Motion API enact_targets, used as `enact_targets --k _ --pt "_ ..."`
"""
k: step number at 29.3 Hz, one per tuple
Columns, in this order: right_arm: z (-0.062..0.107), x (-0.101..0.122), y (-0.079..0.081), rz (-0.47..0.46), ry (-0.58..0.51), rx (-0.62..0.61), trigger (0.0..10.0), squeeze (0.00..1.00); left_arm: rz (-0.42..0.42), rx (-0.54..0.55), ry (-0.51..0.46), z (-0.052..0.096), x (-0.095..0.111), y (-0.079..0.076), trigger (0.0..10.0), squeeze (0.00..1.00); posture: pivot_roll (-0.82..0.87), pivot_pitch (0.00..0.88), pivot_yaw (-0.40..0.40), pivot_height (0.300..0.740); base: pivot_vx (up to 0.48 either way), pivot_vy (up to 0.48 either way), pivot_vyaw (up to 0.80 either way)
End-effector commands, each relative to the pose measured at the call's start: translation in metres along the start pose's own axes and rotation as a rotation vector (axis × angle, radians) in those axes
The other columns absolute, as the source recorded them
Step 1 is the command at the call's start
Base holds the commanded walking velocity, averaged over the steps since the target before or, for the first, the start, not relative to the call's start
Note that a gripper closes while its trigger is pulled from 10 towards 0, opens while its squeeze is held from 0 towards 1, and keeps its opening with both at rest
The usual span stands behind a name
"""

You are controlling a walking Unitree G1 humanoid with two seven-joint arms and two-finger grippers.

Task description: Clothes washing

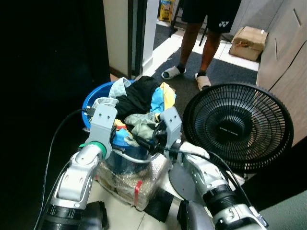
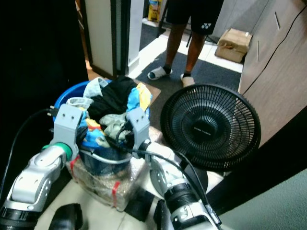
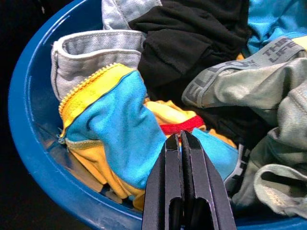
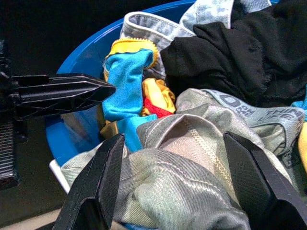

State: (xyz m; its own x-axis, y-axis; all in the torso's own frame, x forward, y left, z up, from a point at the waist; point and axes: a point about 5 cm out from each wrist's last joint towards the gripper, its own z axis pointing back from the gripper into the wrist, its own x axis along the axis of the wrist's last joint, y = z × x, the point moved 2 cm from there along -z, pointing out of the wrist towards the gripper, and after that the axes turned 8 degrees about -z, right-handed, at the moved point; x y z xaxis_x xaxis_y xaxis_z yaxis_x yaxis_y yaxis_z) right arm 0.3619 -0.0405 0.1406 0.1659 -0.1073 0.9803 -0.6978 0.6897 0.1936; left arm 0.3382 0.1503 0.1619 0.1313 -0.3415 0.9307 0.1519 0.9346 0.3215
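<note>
A blue plastic basin [image 1: 93,98] heaped with laundry [image 1: 144,103] sits on a bubble-wrapped bundle [image 1: 129,184] on the tiled floor. The left gripper [image 3: 184,143], fingers pressed together with nothing between them, points at a blue-and-yellow garment [image 3: 115,124] by the basin's near wall. Just beside it, the right gripper [image 4: 180,158] hangs with fingers spread wide over a grey-green garment [image 4: 192,163]. To the right, close against the basin, stands a black floor fan [image 1: 237,127]. Beyond it, a person's legs [image 1: 196,40] stand on a dark mat, with a cardboard box [image 1: 249,42] farther right.
</note>
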Motion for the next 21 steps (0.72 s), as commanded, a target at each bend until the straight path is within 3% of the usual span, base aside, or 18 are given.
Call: enact_targets --k 1,2,3,5,6,7,8,21 --pt "0.005 -0.024 -0.007 -0.083 0.091 -0.051 10.0 0.0 -0.009 -0.006 0.013 0.001 -0.003 -0.001 10.0 0.0 0.18 0.097 -0.042 0.526 0.0 0.0 0.0" --pt "0.005 -0.024 -0.007 -0.083 0.091 -0.051 10.0 0.0 -0.009 -0.006 0.013 0.001 -0.003 -0.001 10.0 0.0 0.18 0.097 -0.042 0.526 0.0 0.0 0.0" --pt "0.005 -0.029 -0.006 -0.089 0.132 -0.039 8.9 0.0 -0.009 -0.005 0.014 0.001 -0.003 -0.001 10.0 0.0 0.18 0.095 -0.043 0.526 0.0 0.0 0.0" --pt "0.005 -0.029 -0.006 -0.089 0.132 -0.039 8.9 0.0 -0.009 -0.005 0.014 0.001 -0.003 -0.001 10.0 0.0 0.18 0.095 -0.043 0.526 0.0 0.0 0.0" --pt "0.006 -0.033 -0.005 -0.082 0.164 -0.025 6.2 0.0 -0.009 -0.004 0.014 0.001 -0.003 -0.001 10.0 0.0 0.18 0.095 -0.043 0.526 0.0 0.0 0.0" --pt "0.006 -0.033 -0.005 -0.082 0.164 -0.025 6.2 0.0 -0.009 -0.004 0.014 0.001 -0.003 -0.001 10.0 0.0 0.18 0.095 -0.043 0.526 0.0 0.0 0.0" --pt "0.007 -0.035 -0.004 -0.078 0.191 -0.01 0.0 0.0 -0.008 -0.004 0.014 0.001 -0.003 -0.001 10.0 0.0 0.18 0.094 -0.046 0.526 0.0 0.0 0.0" --pt "0.009 -0.034 -0.004 -0.096 0.185 0.015 0.0 0.0 -0.002 -0.005 0.014 0.0 -0.003 -0.002 10.0 0.0 0.17 0.096 -0.044 0.526 0.0 0.0 0.0"
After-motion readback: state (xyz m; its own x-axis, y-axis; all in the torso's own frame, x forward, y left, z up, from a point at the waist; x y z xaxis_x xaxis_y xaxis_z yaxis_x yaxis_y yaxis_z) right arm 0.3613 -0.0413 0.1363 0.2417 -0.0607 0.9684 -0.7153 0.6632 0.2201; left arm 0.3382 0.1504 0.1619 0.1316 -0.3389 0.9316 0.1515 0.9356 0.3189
